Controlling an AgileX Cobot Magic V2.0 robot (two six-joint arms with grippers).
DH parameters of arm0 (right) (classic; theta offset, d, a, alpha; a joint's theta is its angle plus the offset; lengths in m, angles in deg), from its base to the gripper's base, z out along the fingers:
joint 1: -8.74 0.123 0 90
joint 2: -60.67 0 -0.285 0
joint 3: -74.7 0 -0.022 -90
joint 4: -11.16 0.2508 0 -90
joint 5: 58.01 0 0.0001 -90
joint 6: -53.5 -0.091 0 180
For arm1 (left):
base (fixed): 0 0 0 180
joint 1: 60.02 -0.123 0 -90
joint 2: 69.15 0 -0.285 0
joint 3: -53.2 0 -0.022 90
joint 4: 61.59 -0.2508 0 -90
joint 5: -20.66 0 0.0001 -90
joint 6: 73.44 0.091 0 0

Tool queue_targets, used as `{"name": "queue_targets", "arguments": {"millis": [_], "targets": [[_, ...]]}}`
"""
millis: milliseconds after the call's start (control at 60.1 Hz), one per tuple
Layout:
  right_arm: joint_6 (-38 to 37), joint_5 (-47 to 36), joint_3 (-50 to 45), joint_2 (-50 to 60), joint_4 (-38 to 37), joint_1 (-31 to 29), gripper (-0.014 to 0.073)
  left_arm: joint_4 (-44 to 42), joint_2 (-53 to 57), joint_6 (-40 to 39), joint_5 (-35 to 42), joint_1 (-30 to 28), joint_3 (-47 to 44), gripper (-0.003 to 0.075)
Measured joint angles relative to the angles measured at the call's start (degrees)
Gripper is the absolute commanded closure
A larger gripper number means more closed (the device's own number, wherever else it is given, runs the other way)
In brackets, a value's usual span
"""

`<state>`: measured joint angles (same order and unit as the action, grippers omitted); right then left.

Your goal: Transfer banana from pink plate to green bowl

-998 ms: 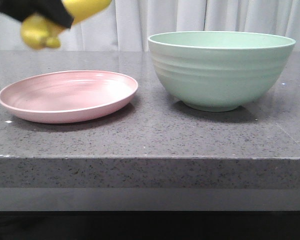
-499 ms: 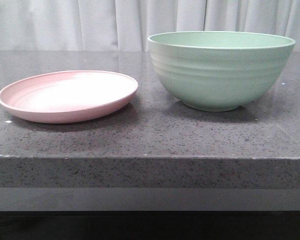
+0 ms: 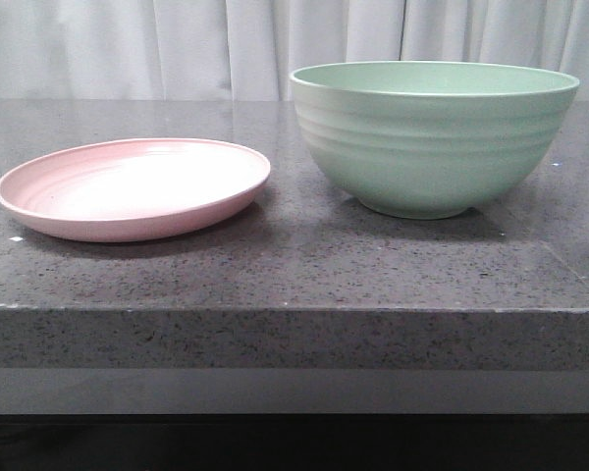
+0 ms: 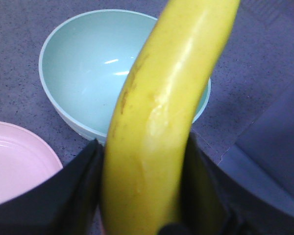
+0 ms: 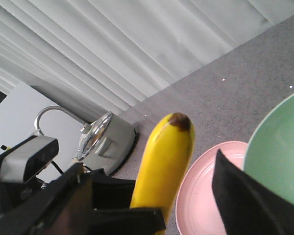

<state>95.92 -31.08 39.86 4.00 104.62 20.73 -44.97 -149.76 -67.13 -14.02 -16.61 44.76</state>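
Observation:
The banana (image 4: 166,98) is yellow and clamped between the black fingers of my left gripper (image 4: 143,161), held high over the table. The pale green bowl (image 4: 83,68) lies below it with nothing inside, and an edge of the pink plate (image 4: 14,161) shows beside it. In the front view the pink plate (image 3: 128,191) stands bare on the left and the green bowl (image 3: 432,137) on the right, with no gripper in sight. My right gripper (image 5: 149,196) is open. Its view shows the banana (image 5: 166,156) with its dark tip, the plate (image 5: 201,205) and the bowl (image 5: 279,161).
Plate and bowl stand on a dark speckled stone counter (image 3: 294,334) with a thick front edge. White curtains (image 3: 177,49) hang behind it. A steel kettle (image 5: 105,142) stands off the far side of the counter. The left arm's camera block (image 5: 24,156) shows in the right wrist view.
A second ago the left gripper with the banana was at the top left of the front view above the plate. It has since risen out of that view.

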Motion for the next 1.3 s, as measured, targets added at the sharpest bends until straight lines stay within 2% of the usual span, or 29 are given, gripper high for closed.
{"name": "queue_targets", "arguments": {"millis": [183,565,649,782,848,915,1014,1081,1164,1297], "targets": [[4.7,3.1,4.4,-9.4,5.1,1.1,0.0061,0.0,0.0,0.0,-0.1,0.0,0.0,0.0596],[5.6,5.3,9.0,-19.8,5.7,7.7,0.0069,0.0,0.0,0.0,-0.1,0.0,0.0,0.0596],[5.6,5.6,9.0,-20.1,5.7,8.4,0.0132,0.0,0.0,0.0,-0.1,0.0,0.0,0.0596],[5.7,5.0,9.0,-20.3,5.7,8.5,0.0308,0.0,0.0,0.0,0.2,0.0,0.0,0.0586],[5.7,4.7,9.0,-20.4,5.7,8.5,0.0391,0.0,0.0,0.0,0.5,0.0,0.0,0.0556],[5.7,4.7,9.0,-20.4,5.7,8.5,0.0468,0.0,0.0,0.0,0.5,0.0,0.0,0.0467],[5.7,4.7,9.0,-20.4,5.7,8.5,0.0498,0.0,0.0,0.1,0.5,0.0,0.0,0.0296],[5.8,4.8,9.0,-20.4,5.7,8.5,0.0498,0.0,0.0,0.1,0.6,0.0,0.0,0.0209],[5.8,5.1,9.0,-20.4,5.7,8.5,0.0498,0.0,0.0,0.1,0.6,0.0,0.0,0.0167],[6.5,4.7,9.1,-20.4,5.6,8.5,0.0498,0.0,0.0,0.1,0.7,0.0,0.0,0.0167]]}}
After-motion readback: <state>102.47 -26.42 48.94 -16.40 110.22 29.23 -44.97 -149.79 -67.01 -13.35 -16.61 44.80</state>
